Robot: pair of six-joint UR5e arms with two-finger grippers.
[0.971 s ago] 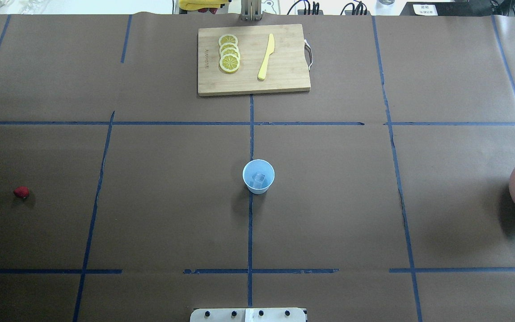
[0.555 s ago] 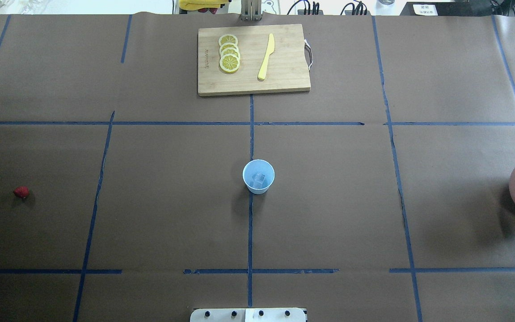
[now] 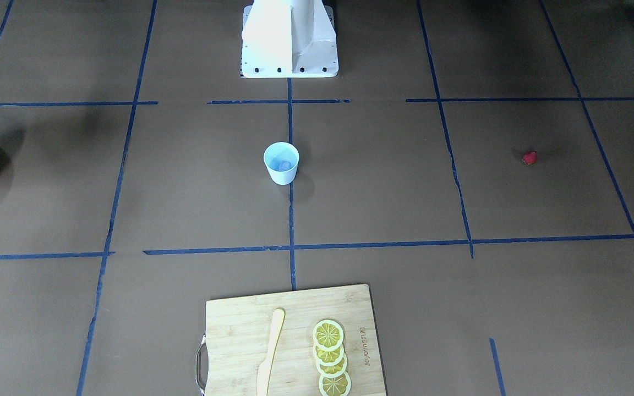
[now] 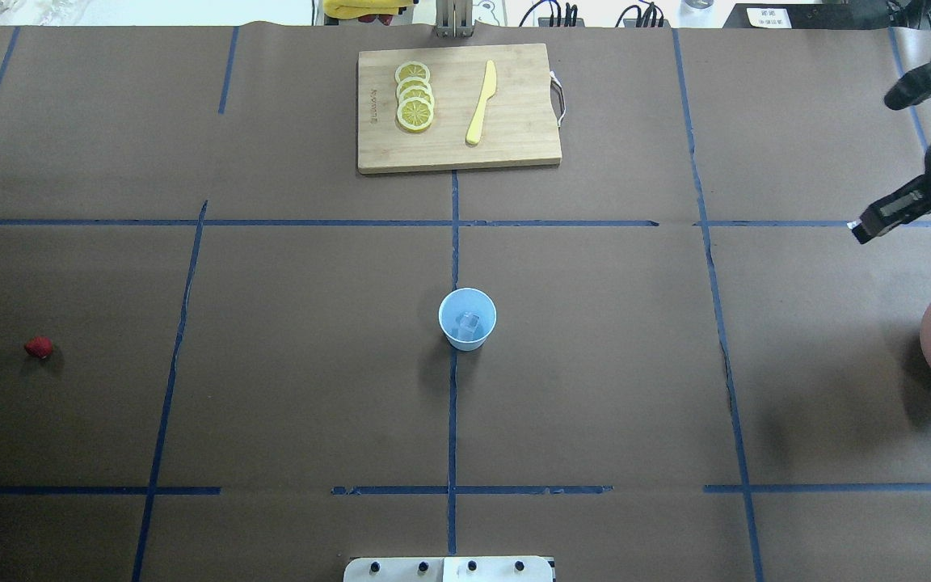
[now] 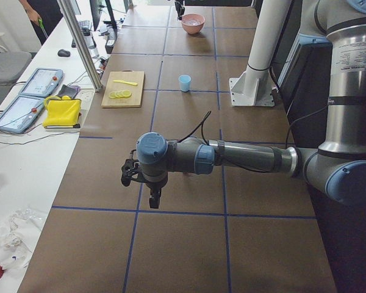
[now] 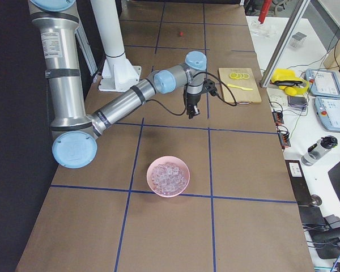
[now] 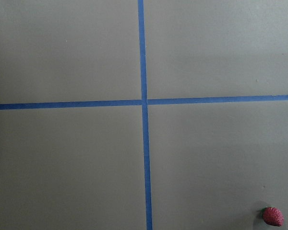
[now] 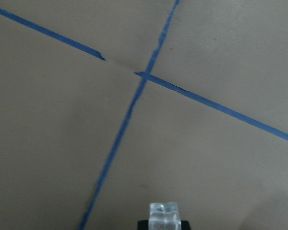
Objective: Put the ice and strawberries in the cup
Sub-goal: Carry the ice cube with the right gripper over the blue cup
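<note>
Matt brown paper [image 4: 312,404], crossed with smooth blue tape [image 4: 451,420], lies under the right gripper [image 6: 190,113], which pinches glossy clear ice [image 8: 164,214]; far off sit a smooth plastic-looking cup [image 3: 281,175] and wooden board [image 4: 514,121].

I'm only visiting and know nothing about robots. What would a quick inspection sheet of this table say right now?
Surface: brown paper-covered table gridded with blue tape.
Job's things: small pale-blue cup upright at the centre, clear ice inside; small red strawberry alone on the left arm's side; more ice cubes in a pink round bowl on the right arm's side.
Clutter: wooden cutting board with yellow lemon slices and a yellow knife.
Grippers: right gripper raised, carrying a single ice cube; left gripper raised, open or shut cannot be told.
Cables: black cable looped along the left arm.
Surroundings: side bench with tablets and a yellow cloth.
</note>
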